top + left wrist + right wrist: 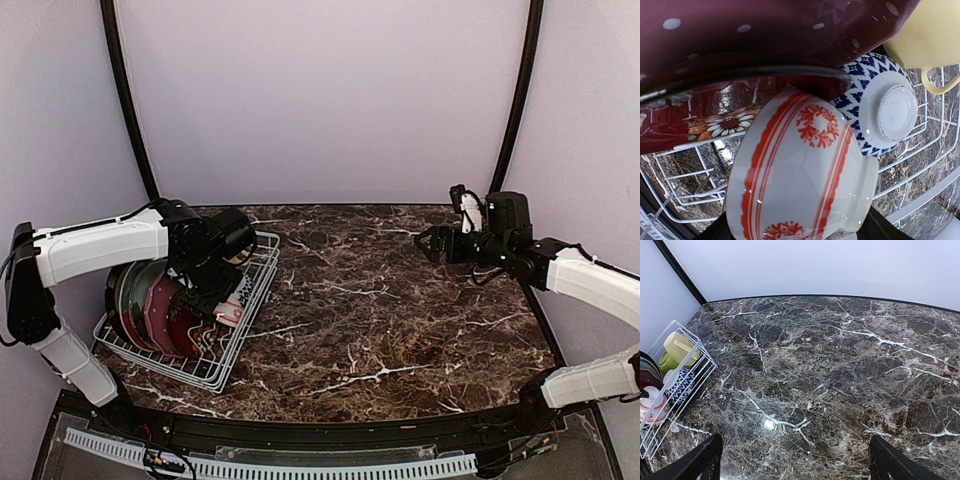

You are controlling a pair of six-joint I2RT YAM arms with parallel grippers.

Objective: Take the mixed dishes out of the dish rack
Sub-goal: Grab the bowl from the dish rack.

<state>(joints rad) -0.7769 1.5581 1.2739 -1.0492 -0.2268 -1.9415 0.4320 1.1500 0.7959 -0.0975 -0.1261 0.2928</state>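
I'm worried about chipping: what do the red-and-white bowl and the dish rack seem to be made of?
The red-and-white bowl looks like glazed ceramic: a glossy white surface with soft highlights and red painted bands. The dish rack is probably white-coated metal wire, judging by its thin, straight rods; the kind of coating is unclear.

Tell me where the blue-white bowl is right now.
The blue-white bowl sits in the dish rack at the left of the table; in the left wrist view it lies base-out between the red-white bowl and the pale yellow mug.

Red-white bowl (800, 175) glossy glazed ceramic; dish rack (225, 365) white-coated wire; table (840, 365) polished marble.
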